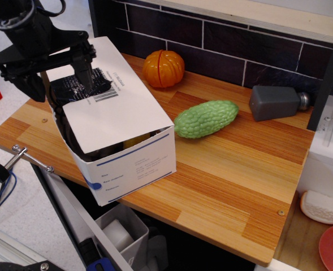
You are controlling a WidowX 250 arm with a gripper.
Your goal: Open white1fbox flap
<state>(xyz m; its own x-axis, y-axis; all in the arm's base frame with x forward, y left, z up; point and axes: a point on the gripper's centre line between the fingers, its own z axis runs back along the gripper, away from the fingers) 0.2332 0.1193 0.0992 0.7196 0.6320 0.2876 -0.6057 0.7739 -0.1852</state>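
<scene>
Observation.image shows one white1fbox (129, 161) at the left front of the wooden counter (234, 169), its single flap (112, 107) lying over the top with one barcode label and one black tape patch; the print on its blue-striped end is too small to read. One black gripper (53, 84) hangs over the flap's far end with fingers spread apart. Also here: one orange pumpkin (163, 68), one green gourd (206, 118), one grey shaker (278, 102) on its side.
</scene>
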